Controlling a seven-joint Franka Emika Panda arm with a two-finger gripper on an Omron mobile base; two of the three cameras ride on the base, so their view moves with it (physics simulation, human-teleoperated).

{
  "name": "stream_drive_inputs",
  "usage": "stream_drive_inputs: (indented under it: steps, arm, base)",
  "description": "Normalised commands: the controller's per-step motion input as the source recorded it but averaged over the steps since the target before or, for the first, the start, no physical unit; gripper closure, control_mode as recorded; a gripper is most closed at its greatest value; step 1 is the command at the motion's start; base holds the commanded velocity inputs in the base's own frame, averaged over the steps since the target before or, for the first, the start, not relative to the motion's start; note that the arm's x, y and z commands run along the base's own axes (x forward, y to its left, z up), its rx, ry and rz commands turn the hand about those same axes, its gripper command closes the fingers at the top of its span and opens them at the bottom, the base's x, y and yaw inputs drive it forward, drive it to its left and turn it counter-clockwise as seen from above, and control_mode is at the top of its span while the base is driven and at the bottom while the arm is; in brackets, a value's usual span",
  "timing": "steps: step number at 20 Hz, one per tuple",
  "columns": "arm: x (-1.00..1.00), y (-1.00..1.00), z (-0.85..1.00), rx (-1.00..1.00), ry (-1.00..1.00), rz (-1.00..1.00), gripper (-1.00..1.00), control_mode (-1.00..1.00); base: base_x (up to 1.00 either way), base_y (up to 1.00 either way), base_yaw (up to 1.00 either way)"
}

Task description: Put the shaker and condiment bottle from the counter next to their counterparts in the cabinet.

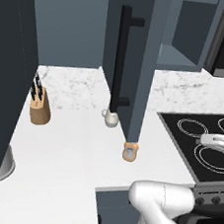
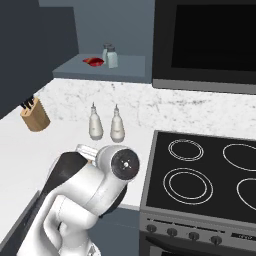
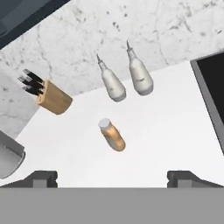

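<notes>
Across the lower two thirds of the hand view runs the counter [image 3: 166,131], white and faintly veined, with the black stovetop [image 3: 214,96] cutting in at the right edge. At upper centre of the left base view we see the cabinet [image 1: 140,63], its slate-blue door swung out over the counter with the long black bar handle [image 1: 121,60] facing us. On the cabinet shelf, upper centre of the right base view, stand two pale jars [image 2: 110,55] beside something red — likely the counterparts. Left of centre in the hand view sits a wooden knife block [image 3: 52,98], and above centre two white long-necked bottles [image 3: 127,78] stand side by side near the marble backsplash.

Smaller still, the condiment bottle [image 3: 113,135] stands just below centre of the hand view, well apart from the white pair, pale cap toward the top of the frame; in the left base view it shows just under the door's lower corner. We cannot pick out the shaker with confidence.

Our end effector [image 3: 112,177] hangs above the counter with its tips spread wide, holding nothing. We judge the bottle light, rigid and smooth — apt to slip or tip — so we would take it across the squat body, below the cap.
</notes>
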Motion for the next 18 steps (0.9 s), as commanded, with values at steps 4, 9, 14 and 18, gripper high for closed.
stream_drive_inputs:
  steps: [4, 9, 14, 18]
  arm:
    - [0.02, 0.51, -0.41, 0.01, 0.01, 0.23, -1.0, -1.0]
    - [0.09, 0.62, -0.4, 0.0, -0.02, 0.19, -1.0, -1.0]
    - [0.0, 0.54, -0.87, 0.0, -0.33, 0.34, -1.0, -1.0]
    - [0.1, 0.22, -0.57, 0.0, -0.45, 0.45, -1.0, -1.0]
  base:
    - [0.0, 0.0, 0.0]
    - [0.0, 0.0, 0.0]
    - [0.0, 0.0, 0.0]
    - [0.0, 0.0, 0.0]
